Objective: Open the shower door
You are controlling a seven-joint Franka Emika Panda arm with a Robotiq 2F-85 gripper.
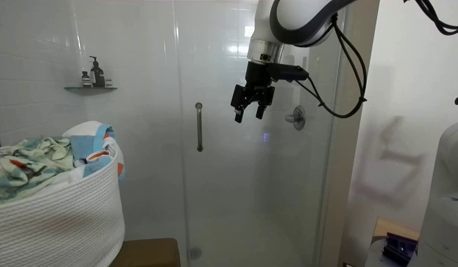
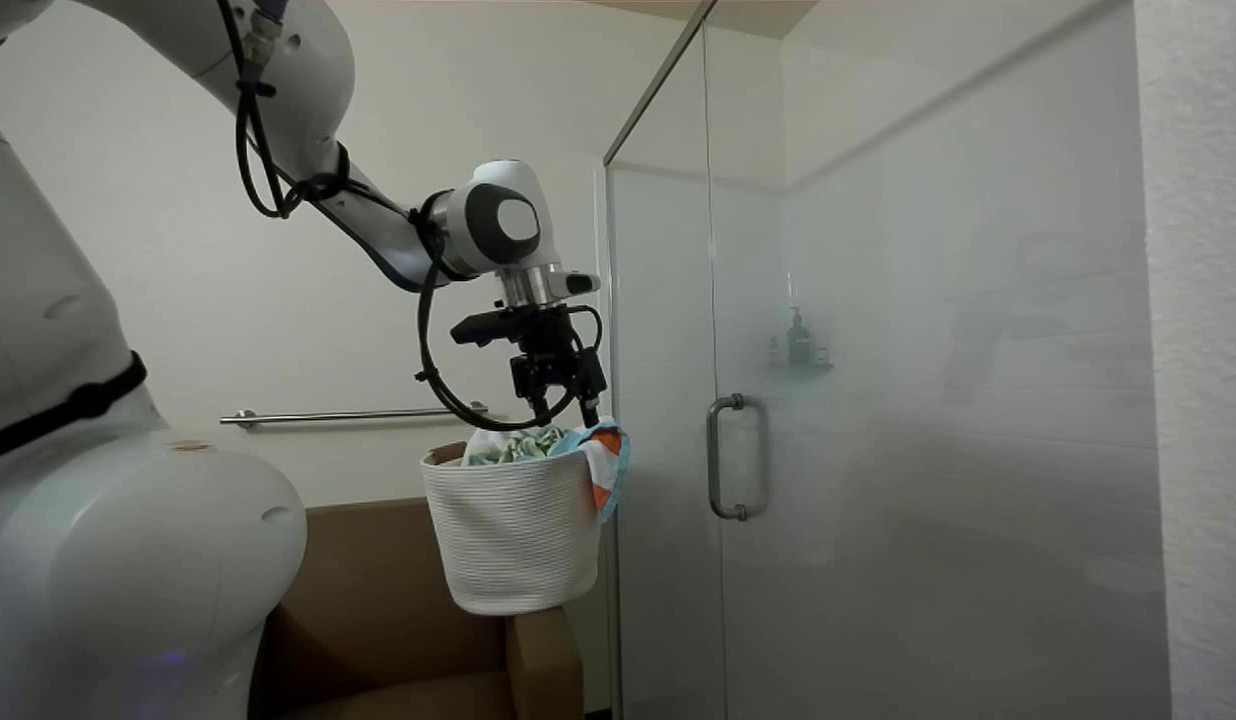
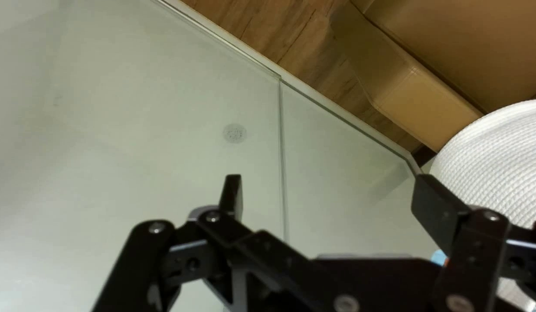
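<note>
Glass door [image 1: 251,159] closed, behind the end effector [image 1: 249,116] as I look. Fingers [image 1: 261,111] point down, spread, gripping nothing; likely poised for the bar handle [image 1: 199,128], off to their side, apart. Handle near door's edge, presumably for leverage. Door's long axis vertical, outer face toward the end effector.
</note>
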